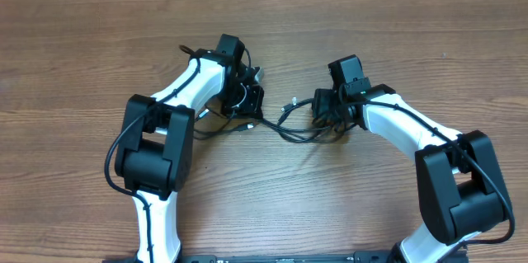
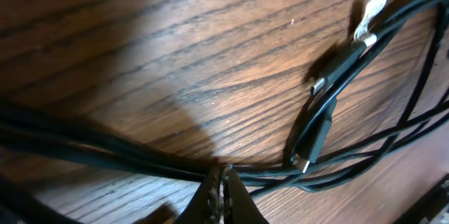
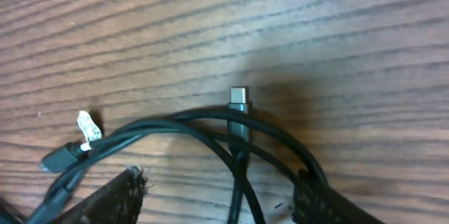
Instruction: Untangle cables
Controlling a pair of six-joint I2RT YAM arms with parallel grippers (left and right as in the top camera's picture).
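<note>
The wooden table (image 1: 264, 32) fills the frame. At its centre, the tangled black cables (image 1: 290, 133) stretch between both arms. The left gripper (image 2: 223, 182) is pinched tight on strands at its tips. The right gripper (image 3: 221, 182) stands open, its fingers (image 3: 126, 190) straddling a loop and an upright USB-C plug (image 3: 238, 101). A white tag (image 3: 87, 126) sits between the grippers.

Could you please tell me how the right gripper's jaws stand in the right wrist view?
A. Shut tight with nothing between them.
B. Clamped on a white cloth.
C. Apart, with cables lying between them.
C: in the right wrist view the right gripper has its fingers well apart, and the cables with a silver-tipped plug lie between them.
</note>
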